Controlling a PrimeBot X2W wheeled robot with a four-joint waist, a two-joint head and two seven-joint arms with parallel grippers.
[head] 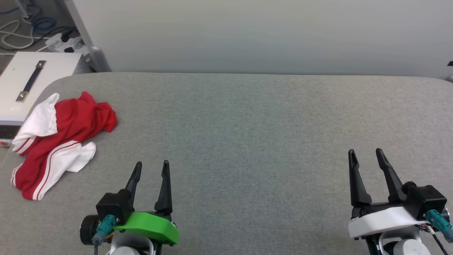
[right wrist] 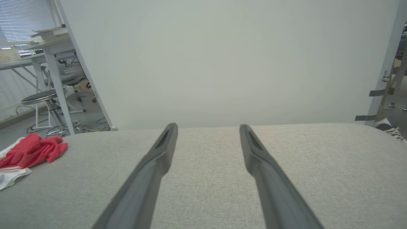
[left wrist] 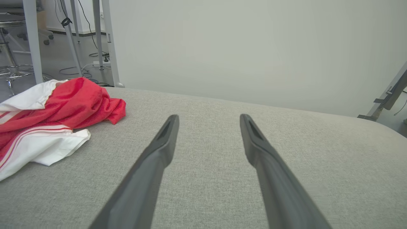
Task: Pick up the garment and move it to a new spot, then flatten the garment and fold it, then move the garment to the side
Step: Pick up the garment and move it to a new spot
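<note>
Garment (head: 60, 141), a crumpled red jersey T-shirt with white sleeves and red-white striped trim, heaped along the left edge of the grey fabric-covered tabletop (head: 247, 134), toward the far-left corner. No print visible among the folds. Just beyond that edge, a white case (head: 21, 85) with a dark strap handle, and cables (head: 21, 32) on the floor behind it.

Next along, left gripper (head: 152, 163), green-shelled, at the near edge, jaws spread wide, empty, pointing toward the far edge. Garment ahead and to its left, near but apart, touching neither jaw. Nearest part a white sleeve, seen low and left in the left wrist view.

Over by the near-right corner, right gripper (head: 365, 151), white-shelled, likewise spread wide and empty, well apart from the garment, with bare tabletop between.

Step in hand, by judgement: picking up the garment, not yet begun. Probably best done with the left arm, as the nearer one. Swing left toward the heap, come down over a raised red ridge rather than the flat white sleeve, pinch a thick fold, then lift high enough to clear trailing cloth before carrying toward the open middle. Worth avoiding: a grip on one thin layer, likely to slip, and any drag toward the left edge, with cloth already close to it.
</note>
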